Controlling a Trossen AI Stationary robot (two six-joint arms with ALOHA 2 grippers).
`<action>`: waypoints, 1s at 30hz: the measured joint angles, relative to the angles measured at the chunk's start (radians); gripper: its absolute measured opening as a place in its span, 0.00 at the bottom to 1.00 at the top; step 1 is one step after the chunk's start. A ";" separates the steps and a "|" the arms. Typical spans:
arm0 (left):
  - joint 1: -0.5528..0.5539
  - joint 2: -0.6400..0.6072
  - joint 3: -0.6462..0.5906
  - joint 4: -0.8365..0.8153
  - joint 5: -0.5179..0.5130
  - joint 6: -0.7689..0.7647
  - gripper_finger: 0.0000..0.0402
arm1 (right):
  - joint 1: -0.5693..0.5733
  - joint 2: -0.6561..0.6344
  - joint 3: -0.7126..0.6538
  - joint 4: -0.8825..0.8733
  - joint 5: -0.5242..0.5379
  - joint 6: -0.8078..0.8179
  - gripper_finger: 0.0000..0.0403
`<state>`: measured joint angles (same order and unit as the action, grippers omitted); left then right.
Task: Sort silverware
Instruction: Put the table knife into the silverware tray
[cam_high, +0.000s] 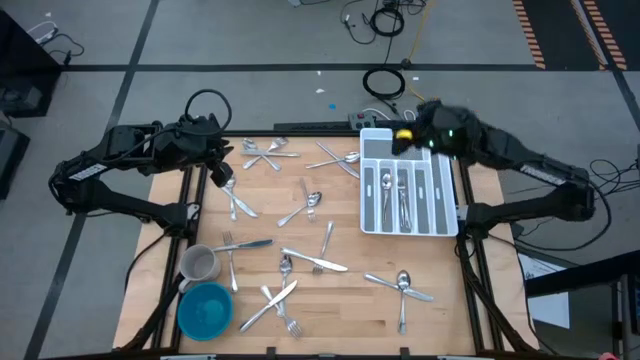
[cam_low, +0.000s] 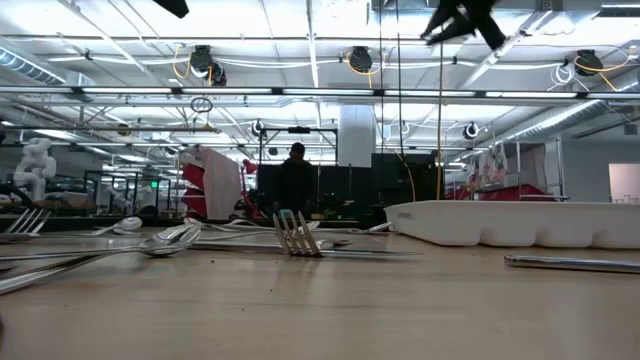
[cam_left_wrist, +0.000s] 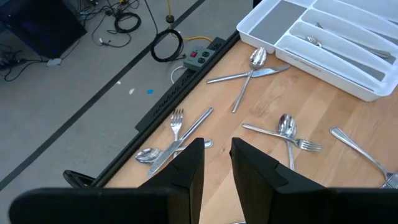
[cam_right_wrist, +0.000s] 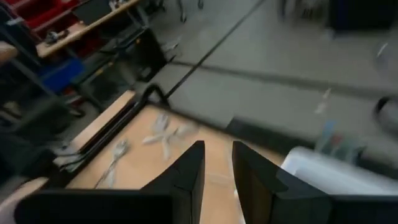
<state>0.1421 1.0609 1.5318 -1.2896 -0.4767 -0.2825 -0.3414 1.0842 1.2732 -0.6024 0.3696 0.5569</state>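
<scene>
The right wrist picture is blurry, so little is clear there. The shiny metal forks, spoons and knives lie spread on the wooden table, left of the white plastic tray; a few lie inside it. No writing can be read. The left gripper hovers far left of the tray, fingers a little apart, empty. The right gripper is over the tray's back edge, also slightly apart and empty.

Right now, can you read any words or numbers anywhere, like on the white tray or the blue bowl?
None can be read.
White tray: no writing visible.
Blue bowl: no writing visible.
Power strip beside the table: any marks too small to read.
</scene>
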 joint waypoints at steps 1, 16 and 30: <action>0.000 0.000 0.000 0.000 0.000 0.000 0.22 | -0.009 0.035 0.061 -0.014 0.004 -0.041 0.19; 0.000 0.000 0.000 -0.015 0.000 0.051 0.22 | -0.145 0.617 0.783 -0.038 -0.115 -0.463 0.19; 0.000 0.000 0.000 -0.014 0.000 0.053 0.22 | -0.203 1.002 1.060 -0.038 -0.287 -0.697 0.19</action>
<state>0.1417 1.0607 1.5318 -1.3033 -0.4767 -0.2291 -0.5446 2.0864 2.3337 -0.6401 0.0823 -0.1403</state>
